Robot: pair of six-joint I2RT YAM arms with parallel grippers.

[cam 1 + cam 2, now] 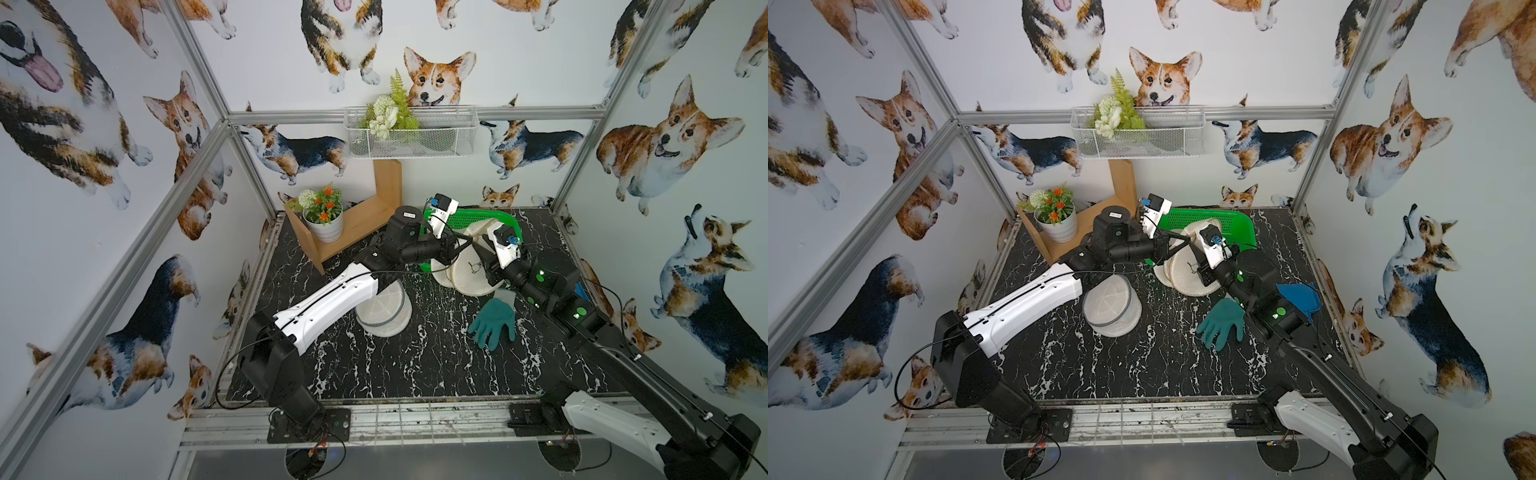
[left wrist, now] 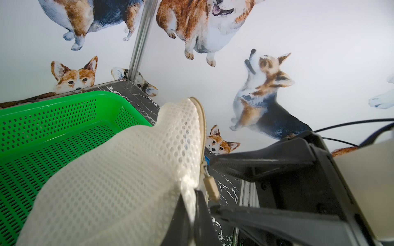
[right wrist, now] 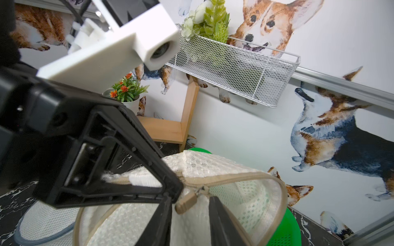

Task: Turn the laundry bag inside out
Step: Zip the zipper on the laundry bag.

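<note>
The laundry bag (image 1: 469,278) is white mesh with a beige zip, and it hangs half-collapsed in front of the green basket (image 1: 465,218) in both top views. My left gripper (image 2: 191,194) is shut on the mesh edge of the bag (image 2: 119,181), right beside the zip pull (image 2: 211,188). My right gripper (image 3: 190,199) faces it from the other side, open. Its two fingers (image 3: 162,219) stand on either side of the zip pull (image 3: 187,204) at the bag's open mouth (image 3: 245,198), not touching it. The bag's lower part hangs clear of the table (image 1: 1187,278).
A second round mesh bag with a grey rim (image 1: 384,311) lies under the left forearm. A teal glove (image 1: 494,322) lies on the black marble table beside the right arm, with a blue object (image 1: 1298,297) behind it. A wooden shelf with a flower pot (image 1: 324,220) stands at the back left. A wire wall basket (image 1: 411,133) hangs above.
</note>
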